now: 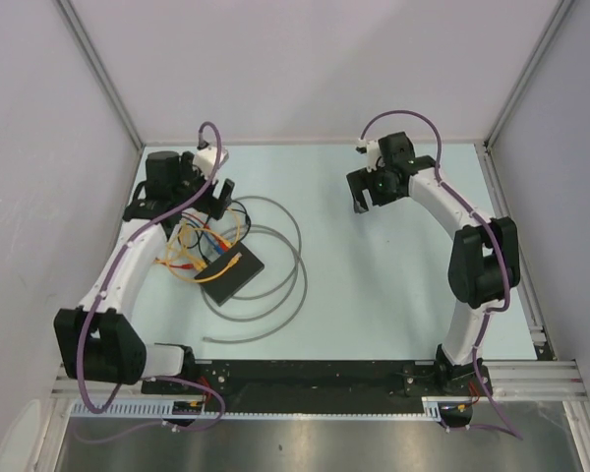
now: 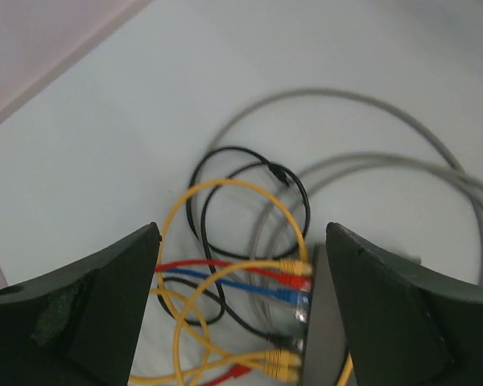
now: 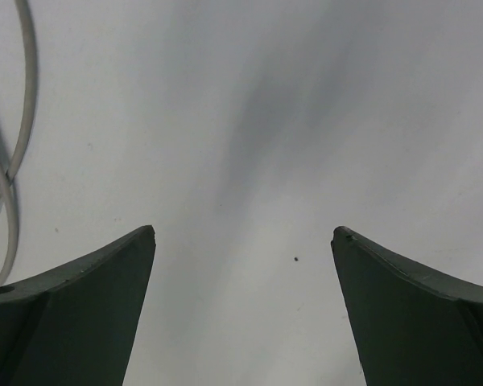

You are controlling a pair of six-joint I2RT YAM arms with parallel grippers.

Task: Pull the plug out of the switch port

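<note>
The switch [image 1: 231, 272], a flat black box, lies on the table left of centre. Several plugs sit in its port edge: yellow [image 2: 294, 265], red, blue [image 2: 294, 296], black, and two more yellow lower down [image 2: 282, 360]. Their cables loop out to the left. In the left wrist view the switch [image 2: 322, 330] is partly hidden behind my right finger. My left gripper [image 1: 212, 200] hovers open above the cables, just beyond the switch, jaws wide and empty with the plugs well below them [image 2: 241, 233]. My right gripper [image 1: 372, 200] is open and empty over bare table at the far right [image 3: 243, 233].
A long grey cable [image 1: 275, 265] coils in wide loops around the switch and shows at the left edge of the right wrist view [image 3: 8, 161]. A thin black cable [image 2: 241, 201] loops beyond the plugs. White walls enclose the table on three sides.
</note>
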